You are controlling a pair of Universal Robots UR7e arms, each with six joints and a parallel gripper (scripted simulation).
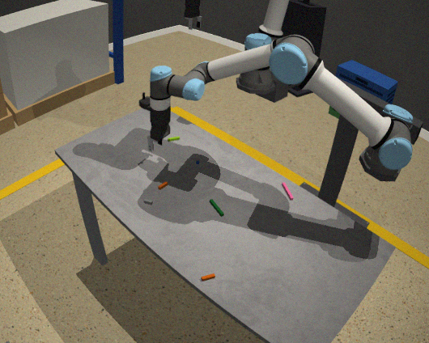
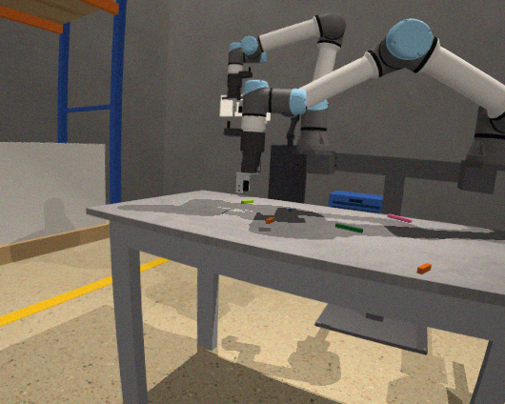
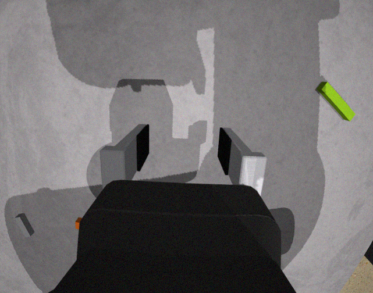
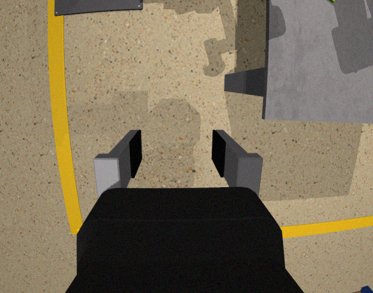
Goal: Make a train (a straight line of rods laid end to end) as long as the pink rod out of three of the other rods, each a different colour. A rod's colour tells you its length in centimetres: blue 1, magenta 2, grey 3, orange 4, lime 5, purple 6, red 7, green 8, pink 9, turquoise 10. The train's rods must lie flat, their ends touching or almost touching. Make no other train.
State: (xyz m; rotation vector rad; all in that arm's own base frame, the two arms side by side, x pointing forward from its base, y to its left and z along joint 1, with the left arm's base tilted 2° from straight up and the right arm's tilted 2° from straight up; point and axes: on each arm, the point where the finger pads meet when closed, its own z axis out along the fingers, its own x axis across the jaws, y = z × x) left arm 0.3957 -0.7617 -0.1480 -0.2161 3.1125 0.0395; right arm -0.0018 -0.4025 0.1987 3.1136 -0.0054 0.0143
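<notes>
My left gripper [image 2: 243, 184] [image 3: 184, 140] is open and empty above the table, beside the lime rod [image 1: 173, 138] [image 2: 247, 202] [image 3: 338, 102]. A blue rod [image 1: 197, 162] [image 2: 290, 210] lies in shadow. An orange rod [image 1: 163, 185] [image 2: 270, 220] [image 3: 78, 223] lies near the grey rod [image 1: 148, 201] [image 2: 264, 230] [image 3: 25, 224], apart from it. The green rod [image 1: 216, 207] [image 2: 349, 228] and pink rod [image 1: 287, 191] [image 2: 399, 218] lie apart. A second orange rod [image 1: 208, 277] [image 2: 424, 268] lies near the table's edge. My right gripper [image 1: 194, 23] [image 4: 177, 145] is open and empty, over the floor.
All the rods lie separately on the grey table [image 1: 245, 259] [image 2: 212, 235]. The left arm reaches across above it and casts broad shadows over several rods. The right arm stays beyond the table's far end. A blue box [image 1: 367, 81] stands behind the table.
</notes>
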